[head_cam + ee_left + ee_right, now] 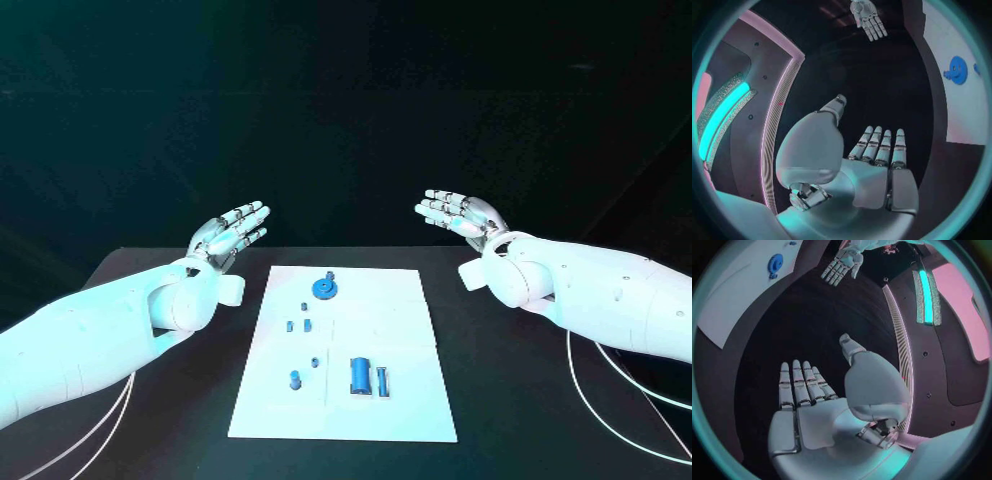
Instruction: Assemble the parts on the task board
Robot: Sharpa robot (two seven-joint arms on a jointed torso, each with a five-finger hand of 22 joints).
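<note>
Board: white plate [346,350] flat on the black table [159,265], long side running away from the robot; taken as landmark for all entries below
Left hand: [231,232] raised off the board's far left corner, well apart from it; fingers straight and spread, palm bare; holds nothing
Right hand: [462,213] raised off the board's far right corner, well apart; fingers wide, palm bare; holds nothing
Disc: round blue part [327,288] at the board's far end, near the middle line; largest round piece
Block: blue upright-looking piece [359,375] at the board's near end, right of middle; a thin blue bar [384,381] just beside it
Small parts: two tiny pieces [299,325] left of middle at mid-board; one dot [315,362] and a stubby piece [296,379] nearer the robot; whether any stands seated in a socket or lies loose, cannot tell
Stage: both hands off the parts; the scene fits parts laid out awaiting fitting, or parts already seated with hands drawn clear; cannot tell which
Handling, as judged: small pieces call for a fingertip pinch from above; disc suits a wider grasp at its rim; thin bar likely rolls or tips if nudged
Surroundings: white cables [635,385] on the table right of the board, more left of it
Obstructions: none between either hand and the board; block and bar crowd each other, so fingers reaching one may knock the other
</note>
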